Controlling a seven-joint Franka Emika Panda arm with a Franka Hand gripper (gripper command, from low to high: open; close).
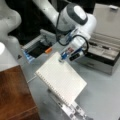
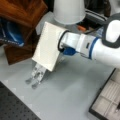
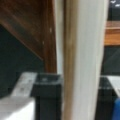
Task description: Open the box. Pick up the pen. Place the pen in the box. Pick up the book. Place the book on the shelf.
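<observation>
The white spiral-bound book (image 1: pixel 61 77) (image 2: pixel 48 46) is held tilted above a metal stand (image 2: pixel 36 75) in both front views. My gripper (image 1: pixel 61 58) (image 2: pixel 66 51) sits at its upper edge, shut on the book. In the wrist view the book's pale edge (image 3: pixel 82 60) runs between my black fingers (image 3: pixel 46 95). The box (image 1: pixel 100 63) stands open at a front view's right, lid up, and a slim dark pen (image 1: pixel 105 47) lies in its beige tray. The reddish-brown shelf (image 1: pixel 15 95) (image 2: pixel 22 10) is close beside the book.
An open grey bin (image 1: pixel 37 48) with an orange item (image 1: pixel 48 50) lies behind the book. A blue object (image 2: pixel 11 33) sits under the shelf board. The white robot base (image 2: pixel 68 10) stands behind. A black perforated board (image 2: pixel 15 107) fills a front view's bottom left.
</observation>
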